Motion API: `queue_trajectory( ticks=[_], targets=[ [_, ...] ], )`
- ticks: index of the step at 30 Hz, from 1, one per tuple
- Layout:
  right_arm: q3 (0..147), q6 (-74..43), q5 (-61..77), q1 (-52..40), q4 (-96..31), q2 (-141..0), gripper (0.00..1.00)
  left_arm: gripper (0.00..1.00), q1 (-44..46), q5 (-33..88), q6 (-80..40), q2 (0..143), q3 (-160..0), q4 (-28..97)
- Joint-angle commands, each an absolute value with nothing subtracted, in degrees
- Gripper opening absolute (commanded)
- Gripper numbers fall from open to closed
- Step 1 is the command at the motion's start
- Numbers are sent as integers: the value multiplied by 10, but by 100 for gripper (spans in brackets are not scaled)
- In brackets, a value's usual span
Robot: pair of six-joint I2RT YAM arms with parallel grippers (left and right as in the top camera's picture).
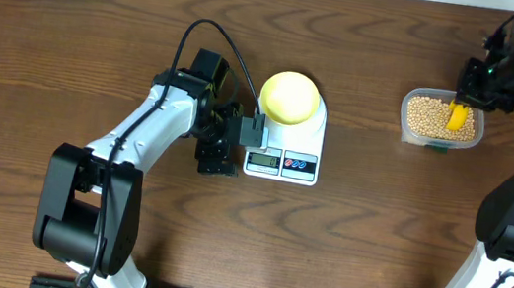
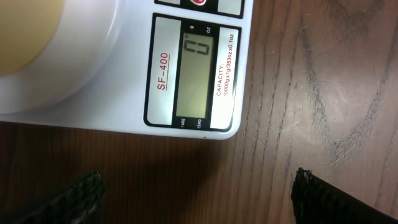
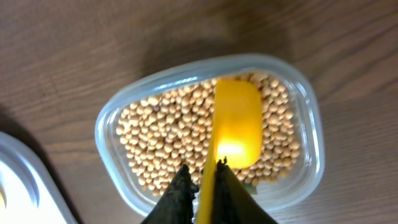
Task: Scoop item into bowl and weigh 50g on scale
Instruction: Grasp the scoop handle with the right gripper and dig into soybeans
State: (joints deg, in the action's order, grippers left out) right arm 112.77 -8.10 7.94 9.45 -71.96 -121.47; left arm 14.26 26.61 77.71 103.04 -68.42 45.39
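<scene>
brown wood makes the table (image 1: 74, 21), the biggest thing here. next is the white scale (image 1: 312, 141). it is hard and flat and needs no lifting. its grey screen (image 2: 198, 74) shows one number that looks like a zero, but i am not sure.

the clear plastic tub (image 1: 405, 112) sits well apart from the scale, on the side away from the left arm. it is full of beans. it looks thin and light, so a hard push could slide it.

the pale yellow bowl (image 1: 290, 97) sits on top of the scale, at the end away from the screen. it looks empty. it is light too, so beans should go in softly.

the left gripper (image 2: 198, 177) hangs just beside the screen end of the scale. its fingers are wide apart and hold nothing.

the right gripper (image 3: 205, 180) is over the tub, far from the scale. its fingers pinch the thin handle of the yellow scoop (image 3: 236, 124), the right place to hold it. the scoop looks stiff and smooth. its cup lies over the beans and looks empty. i cannot tell if it touches them.

the beans (image 3: 161, 137) are the smallest. they are hard, round and tan. they will roll and bounce, so fingers would pick them badly. keep the scoop level on the way to the scale, or they will spill.
</scene>
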Motion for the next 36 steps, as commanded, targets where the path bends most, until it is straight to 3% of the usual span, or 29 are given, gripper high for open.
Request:
queue_trajectory(
  ticks=[1,11,18,20,23,30,34,36],
  targets=[
    [1135,-92,85,89,-729,-1220,17,98,142,263,768,1018,-677,457],
    [1135,-85,46,90,-685,-1220,33,98,142,263,768,1018,-677,457],
    [1135,-85,22,90,-639,-1220,34,98,142,263,768,1018,-677,457],
    [1135,-87,25,90,-634,-1220,30,98,142,263,768,1018,-677,457],
    [1135,-94,25,89,-644,-1220,1,98,142,263,768,1018,-677,457],
    [1135,-94,25,89,-704,-1220,1,98,142,263,768,1018,-677,457],
    [1135,-94,32,89,-718,-1220,5,98,142,263,768,1018,-677,457],
    [1135,-94,31,89,-711,-1220,19,98,142,263,768,1018,-677,457]
  ],
)
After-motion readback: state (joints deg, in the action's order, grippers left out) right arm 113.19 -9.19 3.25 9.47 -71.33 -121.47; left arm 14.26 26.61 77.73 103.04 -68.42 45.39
